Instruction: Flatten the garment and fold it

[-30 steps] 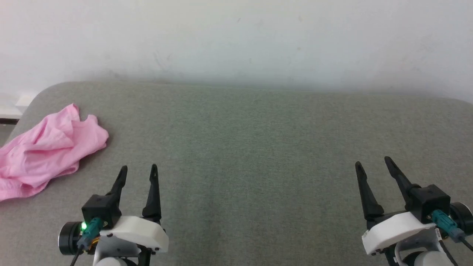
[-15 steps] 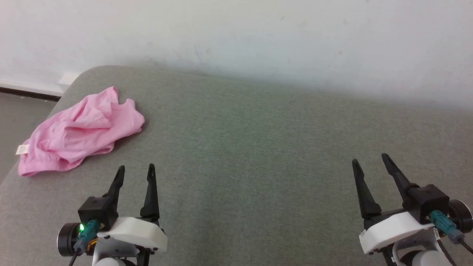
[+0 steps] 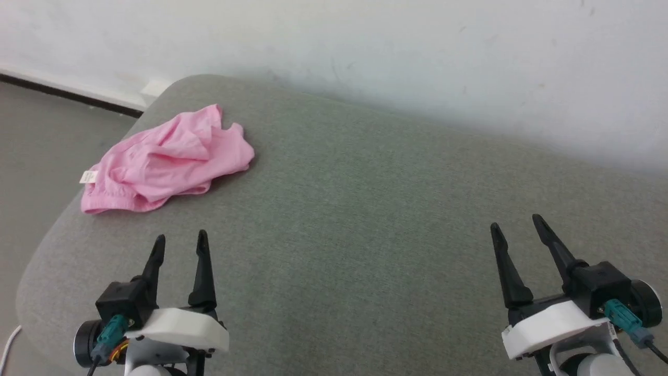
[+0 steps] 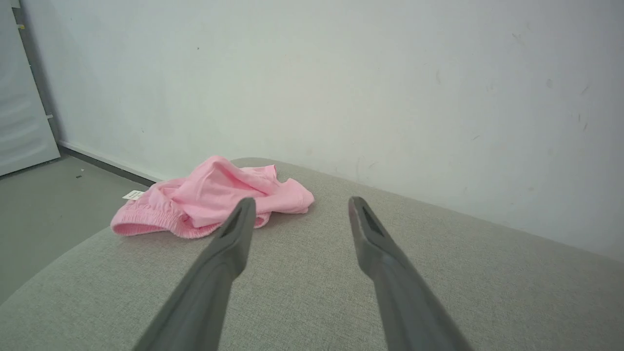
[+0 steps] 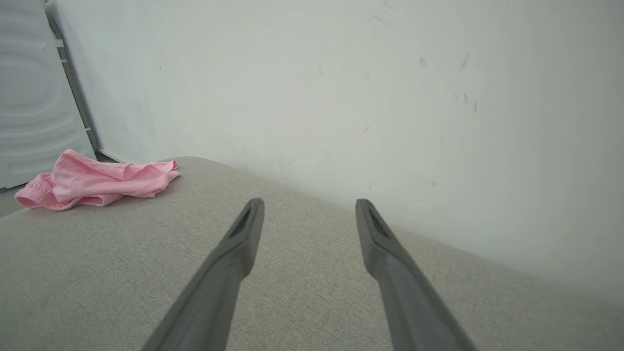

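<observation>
Nearest the camera in the head view, the left gripper (image 3: 180, 235) sits at the lower left and the right gripper (image 3: 514, 221) at the lower right. Both have their dark fingers pointing away over the grey fabric-covered bench (image 3: 365, 235). The jaws of each stand apart with nothing between them; the left wrist view shows the left gripper (image 4: 302, 200) with only bare fabric in its gap, and the right wrist view shows the same for the right gripper (image 5: 309, 200). A thin white cable (image 3: 8, 350) shows on the floor at the lower left corner.

Farther on, the garment (image 3: 167, 159) lies crumpled near the bench's far left rounded corner, ahead of the left gripper and well apart from the right one. It touches neither. Its long axis runs on a slant in the head view, from near left to far right. The gathered waistband end points toward the bench's left edge, with a small white label (image 3: 88, 176) sticking out there. The looser, folded-over end points toward the far right and the wall. From the left wrist the garment (image 4: 214, 195) appears just beyond the left fingertip, and from the right wrist it (image 5: 92, 180) lies far off to the left.

Beyond the bench stand a pale scuffed wall (image 3: 365, 47), a dark baseboard strip (image 3: 68, 96) and grey floor (image 3: 42, 136).
</observation>
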Controlling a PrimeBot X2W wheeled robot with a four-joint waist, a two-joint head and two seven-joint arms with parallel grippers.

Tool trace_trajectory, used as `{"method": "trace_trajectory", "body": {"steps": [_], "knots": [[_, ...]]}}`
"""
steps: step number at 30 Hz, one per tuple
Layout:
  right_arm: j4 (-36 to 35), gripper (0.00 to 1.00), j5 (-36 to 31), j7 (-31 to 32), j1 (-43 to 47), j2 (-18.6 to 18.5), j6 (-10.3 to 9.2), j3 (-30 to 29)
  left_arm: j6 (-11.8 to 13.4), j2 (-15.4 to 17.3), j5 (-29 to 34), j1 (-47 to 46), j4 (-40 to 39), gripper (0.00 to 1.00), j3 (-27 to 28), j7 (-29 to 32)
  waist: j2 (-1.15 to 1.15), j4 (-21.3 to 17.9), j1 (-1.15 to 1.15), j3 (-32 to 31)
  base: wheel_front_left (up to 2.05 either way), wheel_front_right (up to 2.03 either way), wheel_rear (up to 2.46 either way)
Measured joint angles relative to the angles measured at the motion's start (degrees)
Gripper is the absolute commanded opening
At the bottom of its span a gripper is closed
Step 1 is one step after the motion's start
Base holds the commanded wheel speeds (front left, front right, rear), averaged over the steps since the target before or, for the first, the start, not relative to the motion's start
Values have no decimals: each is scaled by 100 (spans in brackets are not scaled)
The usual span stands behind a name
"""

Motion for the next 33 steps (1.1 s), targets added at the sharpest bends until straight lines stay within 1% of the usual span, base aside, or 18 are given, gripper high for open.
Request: {"method": "trace_trajectory", "body": {"steps": [2,11,15,16,20,25,29,33], "knots": [[-3,100,22,-35,0,1,0,11,44,0,-43,0,-4,100,14,-10,0,88,0,6,-10,-10,-10],[-41,100,91,-90,0,1,0,49,49,0,-113,-25,-62,100,21,-112,0,357,0,86,-2,-2,-2],[-94,100,88,-88,-6,2,0,79,34,0,-134,-306,-79,100,68,-177,0,414,0,198,0,0,0],[-114,100,83,-83,-13,2,0,89,24,-1,-154,-420,-78,100,96,-183,0,423,0,234,0,0,0],[-210,100,20,-36,-96,4,0,120,-162,0,-191,-992,-11,100,219,-238,0,447,0,415,0,0,0],[-405,100,-123,62,-227,8,0,131,-347,-5,-309,-1911,230,100,300,-304,0,467,1,713,0,0,0],[-558,100,-232,121,-372,11,0,179,-452,11,-322,-2736,714,100,457,-353,0,464,1,1002,0,0,0],[-726,100,-272,154,-485,10,0,209,-519,133,-371,-3443,1459,100,528,-398,0,432,1,1295,0,0,0]]}}
